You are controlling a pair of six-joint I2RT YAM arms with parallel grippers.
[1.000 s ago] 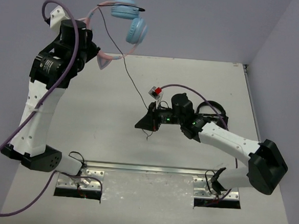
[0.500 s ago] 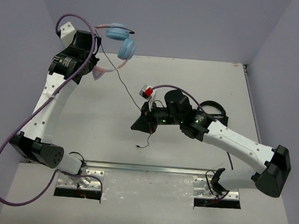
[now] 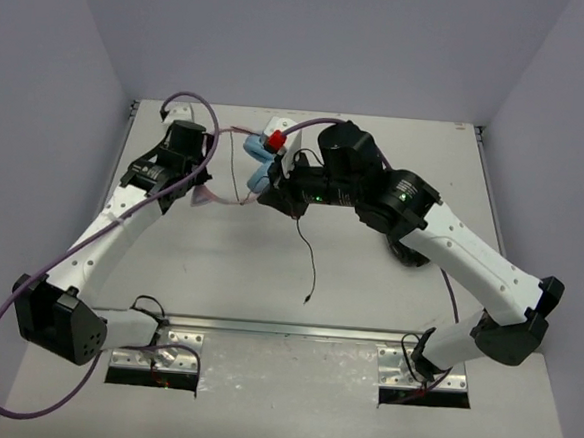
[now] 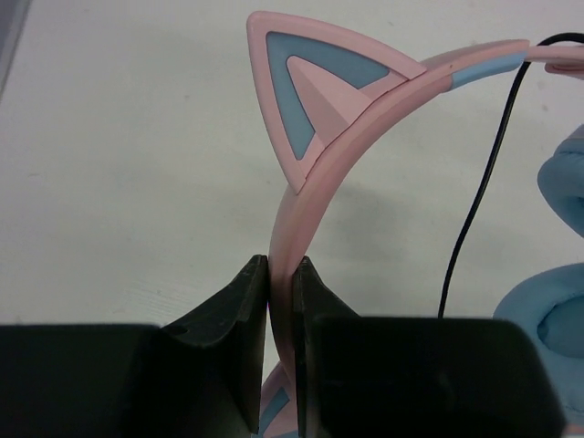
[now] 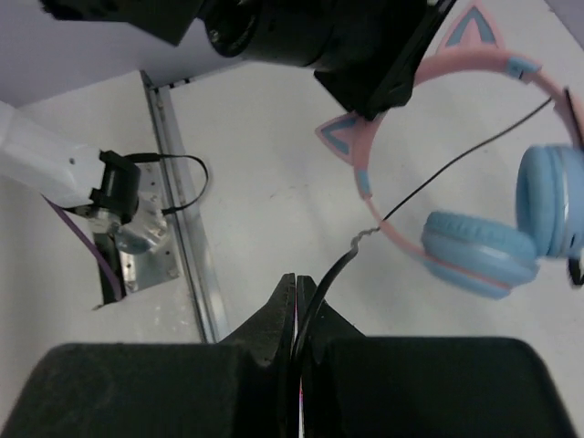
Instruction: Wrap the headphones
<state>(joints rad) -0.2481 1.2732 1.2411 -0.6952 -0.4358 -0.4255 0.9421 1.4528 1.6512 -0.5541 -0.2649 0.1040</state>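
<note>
A: Status on the wrap?
B: Early stage imo. The headphones (image 3: 259, 175) sit betw both grippers, and the cord (image 3: 311, 271) isn't wound on anything I can see. One strand runs loose across the headband (image 5: 511, 68) span, from the right gripper (image 5: 297, 278) fwd toward the far cup side. The rest hangs free below that gripper in top view.
A: So zero turns done?
B: Prob zero. The top view is cluttered right where the arms meet, so I can't rule out a turn hidden behind the wrist. To do: basically all the winding, then secure the loose end.
A: Grippers?
B: On the left gripper (image 4: 281, 265) the jaws are nearly closed, clamped on the pink headband, which sits edge-on betw the fingers. The cat ear (image 4: 310, 87) sits just ahead of its tips, blue ear cups (image 4: 547, 310) off to its right. Right gripper has its jaws pinched tight on the cord, which exits at the tips. Cups are ahead and to the right of it, apart from it.
A: Phones resting on the table (image 3: 219, 264) or lifted?
B: Can't tell. Only contacts I see are left gripper on band, right on cord.
</note>
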